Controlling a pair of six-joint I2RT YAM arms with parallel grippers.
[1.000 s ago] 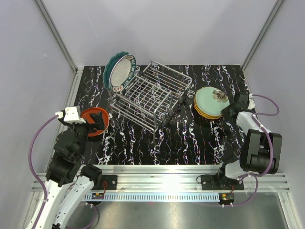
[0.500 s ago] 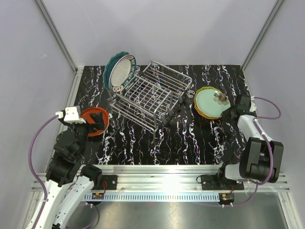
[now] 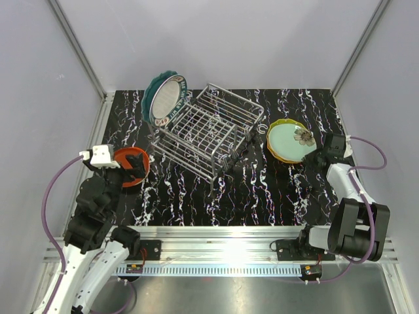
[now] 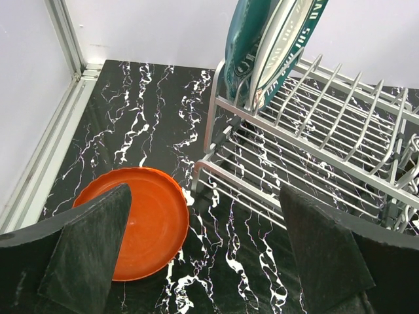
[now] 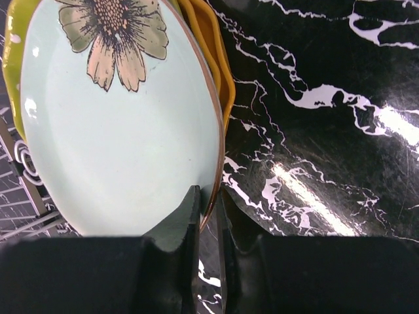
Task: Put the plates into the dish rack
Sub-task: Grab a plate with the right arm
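Mint-green plate (image 5: 118, 131) with a flower print lies on top of the yellow plates (image 5: 211, 59), just right of the dish rack (image 3: 208, 131). Right gripper (image 5: 208, 196) is clenched on its near-right rim, 1 finger on the face, 1 under it. Cannot tell whether that edge is off the stack yet. Step in hand, as I read it: the pick of this plate. Next move calls for a lift clear of the stack, a turn to stand the plate on edge, then a carry left to a free slot, lined up between the wires. 2 teal plates (image 4: 262, 46) already stand upright at the rack's far-left end. Left gripper (image 4: 206, 255) hangs released, jaws wide, high over the table (image 3: 262, 190) by the red-orange plate (image 4: 141, 222), which lies flat near-left of the rack, not yet loaded.
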